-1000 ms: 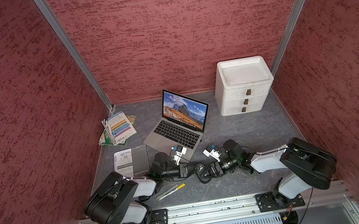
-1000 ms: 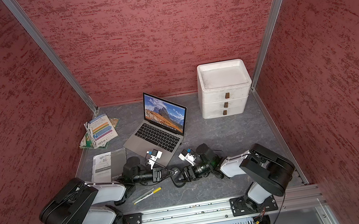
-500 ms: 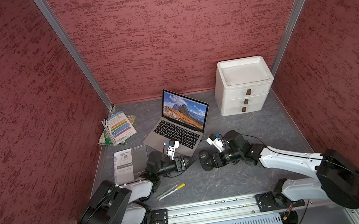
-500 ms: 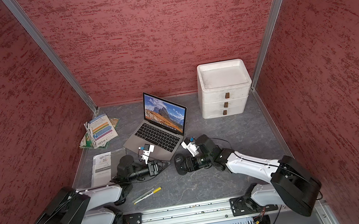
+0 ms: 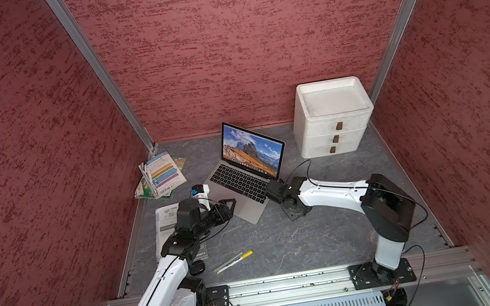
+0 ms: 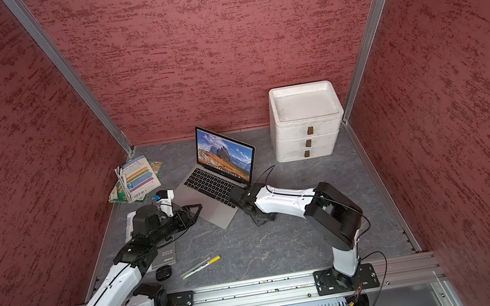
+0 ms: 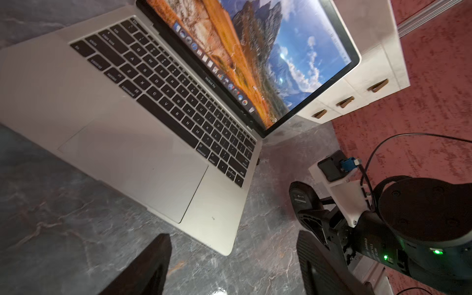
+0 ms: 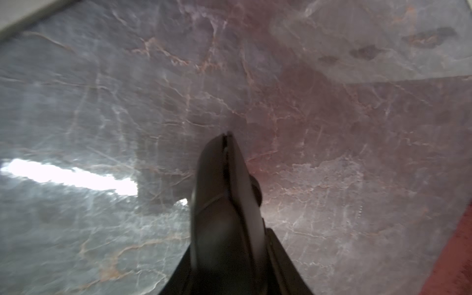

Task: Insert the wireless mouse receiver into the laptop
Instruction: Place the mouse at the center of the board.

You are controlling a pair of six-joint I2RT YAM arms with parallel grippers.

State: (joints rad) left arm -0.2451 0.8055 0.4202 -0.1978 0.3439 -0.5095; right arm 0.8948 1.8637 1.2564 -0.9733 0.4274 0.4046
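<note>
"Room first, one line."
"Red rough-plaster walls (image 5: 220, 48) on three sides, metal rail (image 5: 290, 281) along the front."
"Edges, free space?"
"Wide bare table (image 5: 301, 244) between my arms and in front of the laptop (image 5: 245, 193), more off to my right. The laptop sits mid-table toward the back, open, turned askew. Crowded bits: white drawer box (image 5: 333, 133) back right, leaflets (image 5: 162, 177) back left, printed manual (image 5: 165, 223) under my left arm, two pens (image 5: 234, 261) and a small black oval (image 5: 197, 268) near the front."
"Claws?"
"My left claw (image 7: 233, 235) is spread wide, just beside the laptop's front-left edge — contact I can't tell. My right claw (image 5: 294, 211) hangs near the laptop's right edge, apart from it, tips aimed at the table, pinching a black mouse (image 8: 222, 204) edge-on."
"Materials, shapes?"
"Laptop: slim silver shell, rounded corners, black keys, flat trackpad, mountain picture lit. Mouse: smooth rounded shell. Drawer box: matte white, three drawers, small brown pulls. Table: grey, marble-veined, glossy enough to throw glare."
</note>
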